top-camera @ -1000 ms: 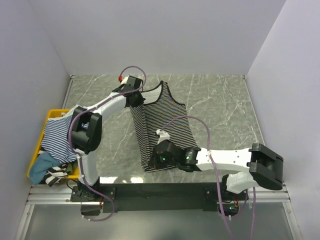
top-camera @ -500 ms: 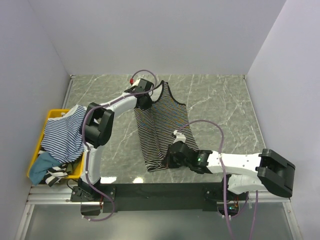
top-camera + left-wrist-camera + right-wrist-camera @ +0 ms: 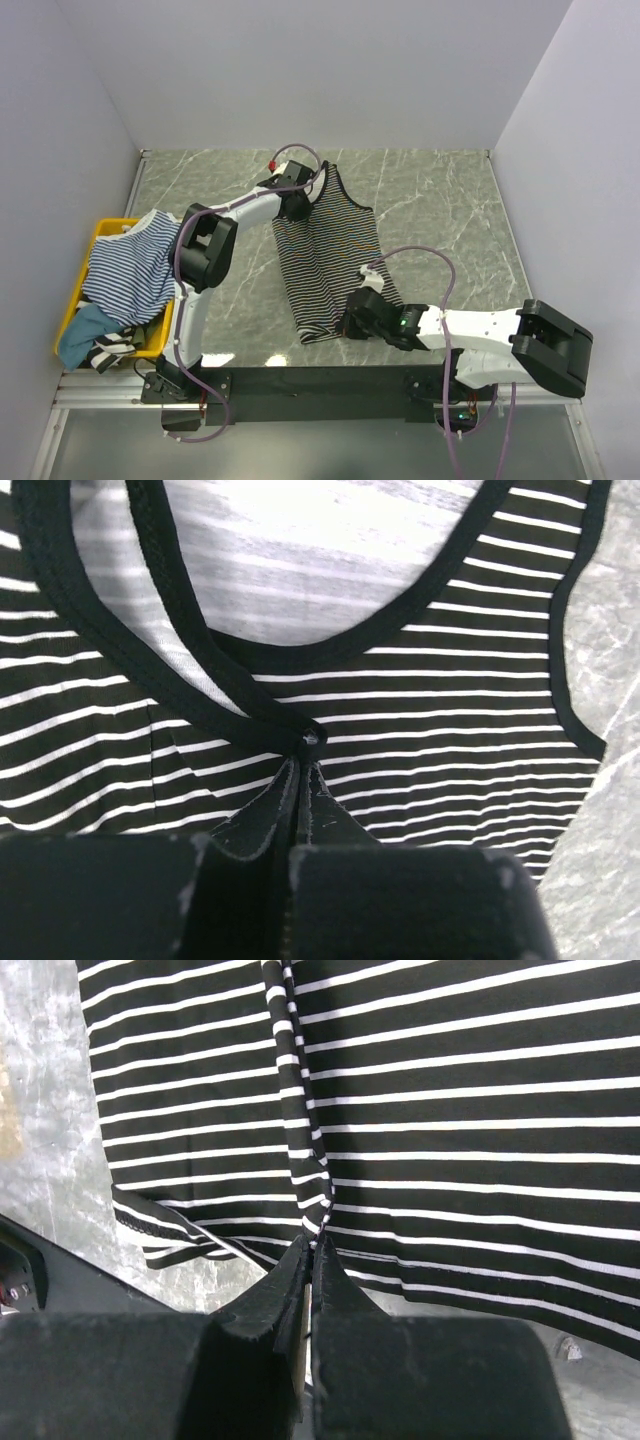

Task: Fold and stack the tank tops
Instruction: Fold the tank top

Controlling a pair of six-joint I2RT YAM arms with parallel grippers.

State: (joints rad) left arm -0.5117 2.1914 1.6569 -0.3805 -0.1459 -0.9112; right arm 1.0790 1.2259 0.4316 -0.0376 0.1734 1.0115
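Item one: black-and-white tank top (image 3: 330, 255), lying lengthwise at the centre of the frame on the marble table (image 3: 440, 200), neckline toward the top. Your left gripper (image 3: 300, 765) is pinching its black neck trim, jaws closed. Your right gripper (image 3: 311, 1245) is pinching a fabric ridge just above the hem, jaws closed. Item two: blue-and-white tank top (image 3: 125, 265), draping over the yellow bin (image 3: 103, 228) at the left edge.

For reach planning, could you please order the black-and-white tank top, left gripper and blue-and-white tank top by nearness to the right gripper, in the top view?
1. black-and-white tank top: near hem pinched in the right gripper.
2. left gripper: at the top's far end.
3. blue-and-white tank top: far left, in the yellow bin.
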